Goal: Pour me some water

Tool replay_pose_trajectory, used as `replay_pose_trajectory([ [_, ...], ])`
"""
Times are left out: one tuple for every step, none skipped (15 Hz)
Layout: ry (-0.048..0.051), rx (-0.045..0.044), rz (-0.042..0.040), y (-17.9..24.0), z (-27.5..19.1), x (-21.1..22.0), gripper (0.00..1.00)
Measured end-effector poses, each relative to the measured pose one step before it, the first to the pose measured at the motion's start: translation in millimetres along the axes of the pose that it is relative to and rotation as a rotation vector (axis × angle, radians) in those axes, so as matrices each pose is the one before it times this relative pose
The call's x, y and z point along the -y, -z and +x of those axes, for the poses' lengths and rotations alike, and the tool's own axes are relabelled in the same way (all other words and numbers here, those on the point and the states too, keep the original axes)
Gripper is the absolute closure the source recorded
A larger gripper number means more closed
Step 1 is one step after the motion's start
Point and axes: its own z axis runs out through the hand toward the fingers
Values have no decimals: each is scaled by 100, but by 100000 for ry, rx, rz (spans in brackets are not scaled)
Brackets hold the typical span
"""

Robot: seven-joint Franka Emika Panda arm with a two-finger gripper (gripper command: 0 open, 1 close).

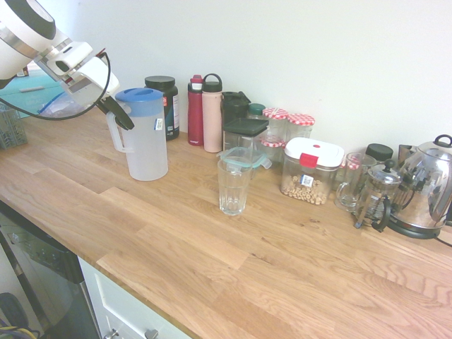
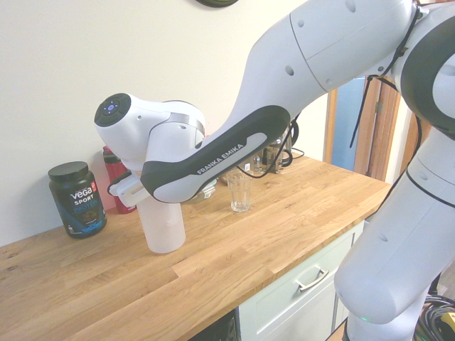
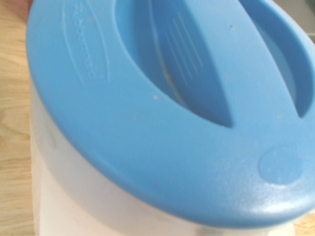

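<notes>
Landmark: pitcher (image 1: 146, 134), translucent white plastic, round blue lid (image 3: 162, 108), upright on the wood countertop (image 1: 212, 254).

Hidden or cut off:
- Gripper (image 1: 116, 113) sits at the pitcher's handle (image 1: 114, 135), on the side away from the glass. Dark fingers overlap the handle top; can't tell whether they're clamped on it or just alongside, so finger state unknown.
- Second exterior view: the arm covers the pitcher's top and handle; only the lower body shows.
- Wrist view: filled by the lid, slightly soft focus. Embossed lettering on the rim isn't readable.
- Water level can't be read through the frosted wall.

Materials and shapes:
- Empty clear drinking glass (image 1: 233, 187), tapered and faceted, stands near the pitcher, apart from it, toward the kettle (image 1: 424, 191).
- Behind the pitcher, by the wall: black tub (image 1: 164, 106), red bottle (image 1: 195, 111), pink bottle (image 1: 212, 113).
- Kettle is polished metal, well apart from the pitcher.
</notes>
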Motion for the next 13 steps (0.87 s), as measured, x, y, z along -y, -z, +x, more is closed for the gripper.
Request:
replay_pose_trajectory([
  [-198, -52, 12, -84, -13, 78, 0],
  [-128, -12, 25, -56, -48, 45, 0],
  [-80, 24, 67, -16, -1, 35, 0],
  [-64, 24, 141, 156, 35, 58, 0],
  [-236, 54, 275, 327, 91, 91, 0],
  [-458, 580, 590, 526, 57, 96, 0],
  [-379, 1124, 372, 567, -56, -13, 0],
  [-133, 2074, -83, 483, 5, -141, 0],
  [608, 4055, -795, 452, 24, -244, 0],
  [1097, 6031, -1531, 378, 47, -340, 0],
  [855, 6406, -1400, 466, 254, -378, 0],
  [403, 5563, -1445, 683, 395, -464, 0],
  [1187, 6727, -736, 982, 435, -550, 0],
])
